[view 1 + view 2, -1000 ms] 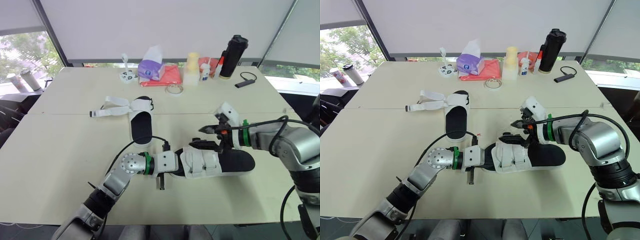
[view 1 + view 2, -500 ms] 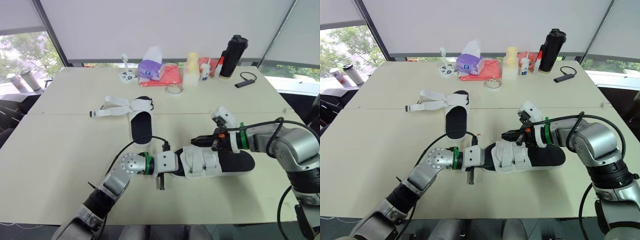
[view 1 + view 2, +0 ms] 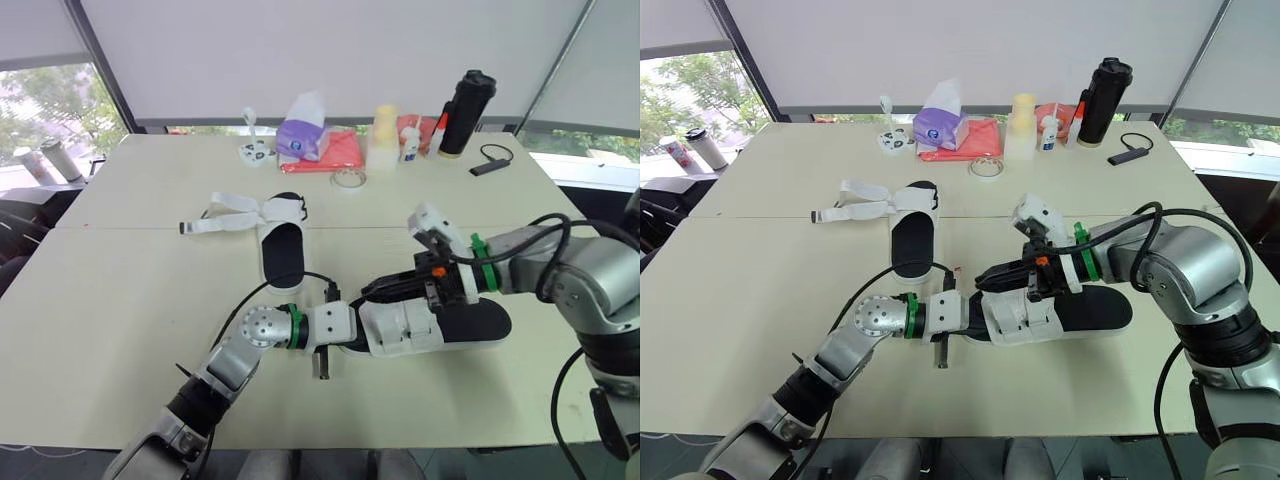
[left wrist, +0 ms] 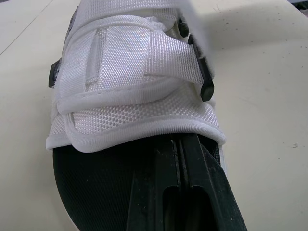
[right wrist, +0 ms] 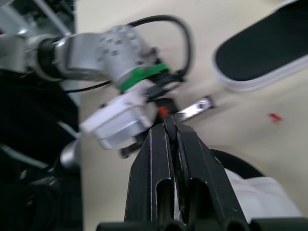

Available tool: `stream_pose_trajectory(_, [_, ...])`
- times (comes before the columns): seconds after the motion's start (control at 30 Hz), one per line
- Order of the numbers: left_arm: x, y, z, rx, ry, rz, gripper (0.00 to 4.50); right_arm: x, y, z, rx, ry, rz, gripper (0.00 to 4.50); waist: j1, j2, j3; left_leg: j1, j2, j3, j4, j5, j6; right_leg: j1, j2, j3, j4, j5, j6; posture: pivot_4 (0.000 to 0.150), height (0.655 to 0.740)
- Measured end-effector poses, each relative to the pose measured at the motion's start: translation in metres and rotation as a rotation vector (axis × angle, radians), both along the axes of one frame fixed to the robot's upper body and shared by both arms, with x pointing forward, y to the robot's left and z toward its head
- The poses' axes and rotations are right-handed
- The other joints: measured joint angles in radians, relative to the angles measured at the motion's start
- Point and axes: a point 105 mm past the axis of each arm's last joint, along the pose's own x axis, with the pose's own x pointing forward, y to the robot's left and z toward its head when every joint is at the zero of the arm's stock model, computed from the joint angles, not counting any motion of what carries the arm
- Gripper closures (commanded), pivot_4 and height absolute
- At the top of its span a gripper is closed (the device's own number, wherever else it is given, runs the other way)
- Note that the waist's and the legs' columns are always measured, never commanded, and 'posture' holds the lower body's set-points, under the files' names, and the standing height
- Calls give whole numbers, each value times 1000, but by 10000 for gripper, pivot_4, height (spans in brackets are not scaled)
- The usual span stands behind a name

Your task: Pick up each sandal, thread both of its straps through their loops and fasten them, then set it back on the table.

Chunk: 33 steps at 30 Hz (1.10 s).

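Note:
The near sandal (image 3: pixel 440 326), black-soled with white mesh straps (image 4: pixel 130 72), lies on the table in front of me. My left gripper (image 4: pixel 179 144) is shut, its fingers lying on the black insole at the toe, tucked under the front strap. My right gripper (image 3: pixel 373 290) is also shut, with nothing seen between its fingers; it reaches across just above the strapped part of this sandal, tips toward my left wrist (image 5: pixel 120 115). The second sandal (image 3: pixel 281 250) lies farther back on the left, its white straps (image 3: pixel 225 218) splayed open on the table.
Along the table's far edge stand a purple tissue pack (image 3: pixel 303 135), a red cloth (image 3: pixel 342 150), a tape roll (image 3: pixel 349 179), a pale cup (image 3: pixel 385 135), a black bottle (image 3: pixel 467 110) and a small black device (image 3: pixel 490 162). Two cups (image 3: pixel 55 160) stand beyond the far left corner.
My right gripper went from open to shut and slid left over the near sandal's straps, toward my left wrist. The left arm and both sandals stayed put.

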Motion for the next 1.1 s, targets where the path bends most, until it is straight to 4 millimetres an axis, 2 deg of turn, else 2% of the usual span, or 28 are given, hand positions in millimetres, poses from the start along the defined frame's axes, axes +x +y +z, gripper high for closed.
stream_pose_trajectory(0.23, [0, 1, 0, 5, -2, -5, 45000, 7, 3, -1, -21, -26, 9, 44703, -1, 0, 0, 0, -1, 1, 0, 0, 0, -1, 0, 0, 1, 0, 0, 1500, 7296])
stream_pose_trajectory(0.4, [1, 1, 1, 11, -4, -9, 45000, 42, -4, -19, -58, -60, -107, 44703, -1, 0, 0, 1, -1, 1, 0, 0, 0, -1, 0, 0, 3, 0, 0, 1500, 7296])
stream_pose_trajectory(0.57, [1, 2, 1, 14, -6, -9, 45000, 55, -12, -28, -78, -67, -145, 44703, -2, 0, 0, 1, -1, 1, 1, 1, 1, -2, 1, 0, 8, 0, 1, 1500, 7296])
stream_pose_trajectory(0.73, [2, 3, 1, 16, -9, -4, 45000, 60, -18, -34, -97, -61, -160, 44703, -2, 0, 0, 1, -1, 1, 2, 1, 0, -2, 1, 0, 12, -1, 1, 1500, 7296])
stream_pose_trajectory(1.1, [2, 3, 0, 12, -12, -2, 45000, 59, -19, -27, -79, -59, -154, 44703, -1, 0, 0, 1, -1, 1, 2, 1, 0, -2, 1, 0, 12, -1, 1, 1500, 7296])
